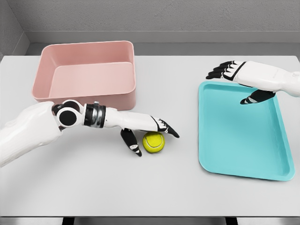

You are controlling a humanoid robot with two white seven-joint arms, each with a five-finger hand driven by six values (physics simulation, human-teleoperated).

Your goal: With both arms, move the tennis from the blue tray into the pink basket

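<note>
Tennis ball (pixel 153 142) is sitting on the white tabletop (pixel 93 187), right under the left hand (pixel 147 129), tucked between the down-pointing thumb and the extended fingers (pixel 168 129). The left hand is arching over the ball, fingers stretched out and partly spread, thumb hanging just left of the ball; cannot tell whether any digit is actually touching it, and nothing is being gripped. Ball is lying outside both containers, between them.

Pink basket (pixel 129 70) is lying behind the left hand and a bit to its left, near the forearm. Rectangular, rounded corners, smooth matte plastic-looking walls, nothing visible inside.

Right hand (pixel 239 77) is hovering over the far left corner of the blue tray (pixel 243 140), fingers loosely extended toward the left, thumb dropping down, holding nothing. Tray is turquoise, shallow, rounded-rectangle with a raised rim, smooth surface, sitting below and in front of the right hand, well to the right of the left hand.

Ball is yellow-green, fuzzy-looking, round, with a faint pale seam curve. Hands are showing white shells with black finger segments.

No readable writing or logos on anything.
</note>
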